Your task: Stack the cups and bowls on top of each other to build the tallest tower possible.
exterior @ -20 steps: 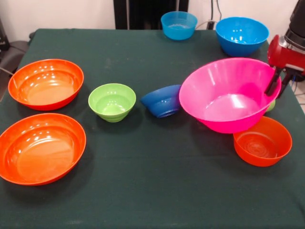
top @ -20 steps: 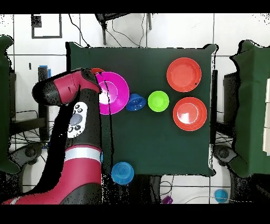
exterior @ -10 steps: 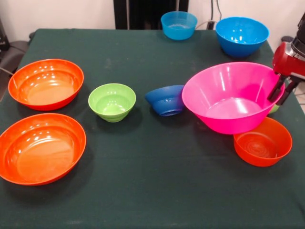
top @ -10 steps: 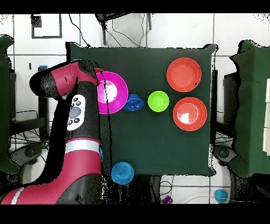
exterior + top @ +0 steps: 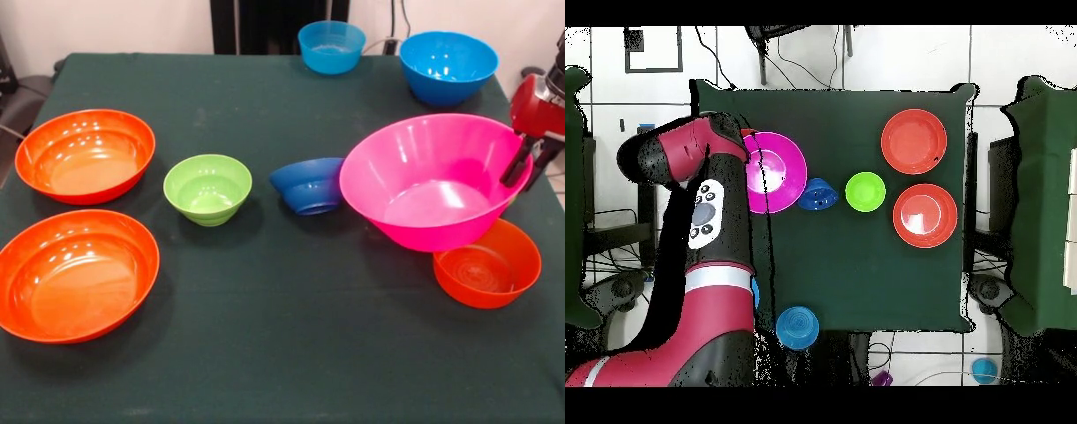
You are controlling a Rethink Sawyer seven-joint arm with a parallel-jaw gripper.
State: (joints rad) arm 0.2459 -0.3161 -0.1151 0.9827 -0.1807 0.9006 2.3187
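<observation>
The big pink bowl [image 5: 433, 177] hangs tilted just above the table at the right, its near side over the far rim of the smaller orange bowl [image 5: 487, 265]. My gripper [image 5: 523, 170] is shut on the pink bowl's right rim, one finger inside and one outside. In the overhead view my arm [image 5: 705, 210] covers the gripper beside the pink bowl [image 5: 777, 172]. The small dark blue bowl [image 5: 307, 185] lies tipped against the pink bowl's left side. The small lime green bowl [image 5: 207, 187] stands left of it. No bowl is nested in another. No cups are on the table.
Two wide shallow orange bowls [image 5: 86, 155] [image 5: 75, 274] stand at the left. Two sky blue bowls [image 5: 331, 46] [image 5: 448, 66] stand at the far edge. The table's right edge [image 5: 552, 265] lies just past the smaller orange bowl.
My gripper has carried the pink bowl a little to the right. The dark blue bowl shifted right with it. The other bowls have not moved.
</observation>
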